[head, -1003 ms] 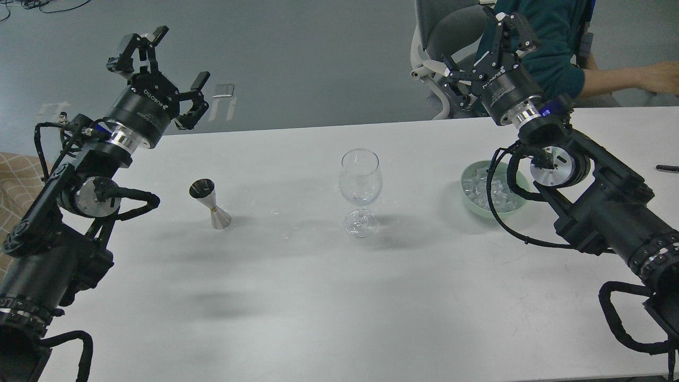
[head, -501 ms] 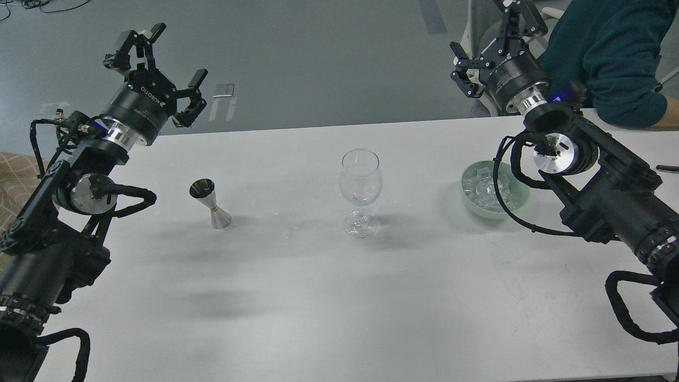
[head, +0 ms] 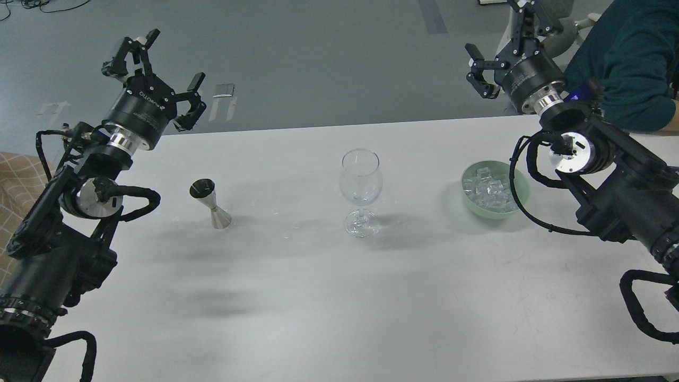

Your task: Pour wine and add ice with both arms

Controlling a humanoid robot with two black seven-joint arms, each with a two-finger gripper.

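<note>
Both arms have shifted since the earlier frames: the right gripper (head: 506,50) now sits higher and further toward the upper right corner, clear of the pale green bowl (head: 522,183), while the left gripper (head: 159,71) stays at upper left with only slight change. Each gripper hangs above the far edge of the white table (head: 318,307) with jaws spread wide and nothing held. At centre frame stands the empty wine glass (head: 360,183), with the steel jigger (head: 209,203) upright to its left and the ice (head: 488,190) lying in the bowl to its right, near the right arm's wrist.
</note>
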